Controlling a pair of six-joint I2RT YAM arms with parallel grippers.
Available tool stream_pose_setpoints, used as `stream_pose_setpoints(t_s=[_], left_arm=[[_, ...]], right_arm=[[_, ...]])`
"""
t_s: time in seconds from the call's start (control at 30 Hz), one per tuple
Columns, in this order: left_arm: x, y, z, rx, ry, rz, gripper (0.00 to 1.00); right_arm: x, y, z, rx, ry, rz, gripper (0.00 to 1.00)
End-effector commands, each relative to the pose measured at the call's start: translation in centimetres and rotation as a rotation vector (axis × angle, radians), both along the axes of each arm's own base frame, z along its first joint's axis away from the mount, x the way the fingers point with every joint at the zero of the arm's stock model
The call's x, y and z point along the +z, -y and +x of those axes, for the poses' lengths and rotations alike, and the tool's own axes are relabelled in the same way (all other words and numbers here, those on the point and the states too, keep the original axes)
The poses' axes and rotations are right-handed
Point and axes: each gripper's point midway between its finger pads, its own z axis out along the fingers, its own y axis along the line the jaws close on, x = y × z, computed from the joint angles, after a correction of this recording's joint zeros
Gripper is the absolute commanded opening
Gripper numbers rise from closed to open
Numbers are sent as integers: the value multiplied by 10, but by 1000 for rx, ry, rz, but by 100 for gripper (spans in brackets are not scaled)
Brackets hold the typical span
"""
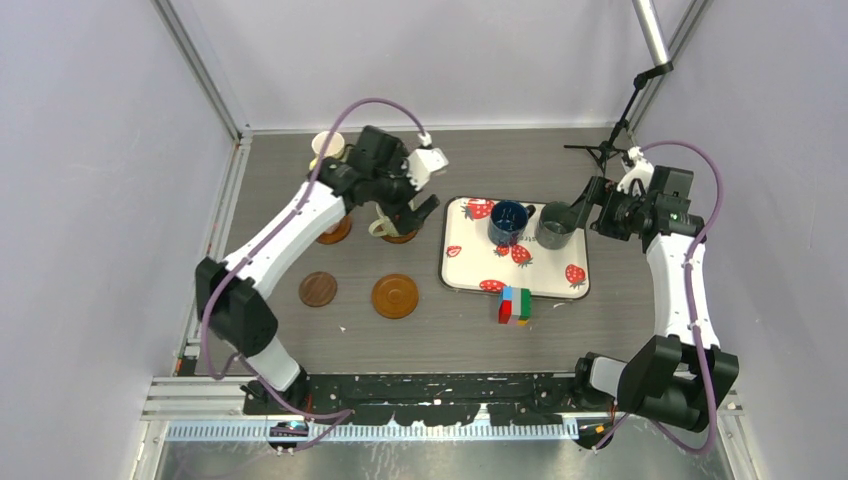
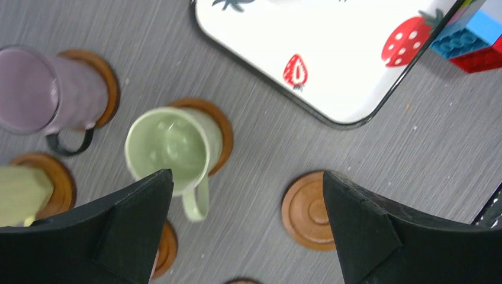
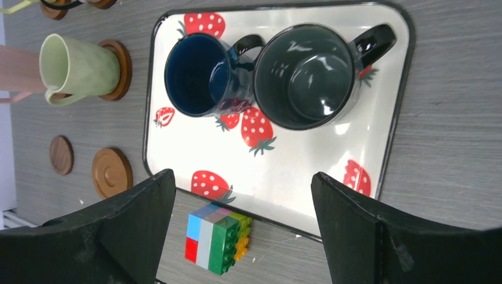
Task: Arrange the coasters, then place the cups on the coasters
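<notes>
My left gripper (image 2: 247,174) is open above the table, and nothing is between its fingers. Just beside its left finger, a light green cup (image 2: 169,145) stands on a coaster (image 2: 220,127). A mauve cup (image 2: 35,89) and a pale yellow cup (image 2: 21,192) also stand on coasters. An empty brown coaster (image 2: 308,210) lies by the right finger. In the top view the left gripper (image 1: 412,213) hangs over the back row, with a dark coaster (image 1: 318,289) and a brown coaster (image 1: 395,296) bare in front. My right gripper (image 3: 241,174) is open, near the dark blue cup (image 3: 198,74) and grey cup (image 3: 308,77).
The blue and grey cups stand on a white strawberry-print tray (image 1: 470,270) right of centre. A multicoloured block toy (image 1: 515,305) sits against the tray's front edge. A pinkish shape (image 3: 18,71) shows at the right wrist view's left edge. Metal rails line the table sides.
</notes>
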Motion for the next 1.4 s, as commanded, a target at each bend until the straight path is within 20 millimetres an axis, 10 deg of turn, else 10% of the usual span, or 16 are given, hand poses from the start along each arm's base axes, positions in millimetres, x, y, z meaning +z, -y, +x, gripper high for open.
stream_pose_setpoints(t_s=[0.0,0.37,0.7,1.37], left_arm=[[-5,37,6,2,-34,-7,99],[-28,62,5,0,-92,-44,98],[-36,45,-6,8,-68,-14,99],[-43,40,-5,21,-50,1,100]], right_arm=[[21,17,20,2,56,-110,89],[8,4,91,93,1,-136,81],[-37,-26,134,144,-78,-368,49],[-95,-72,119,322,-204,-393,35]])
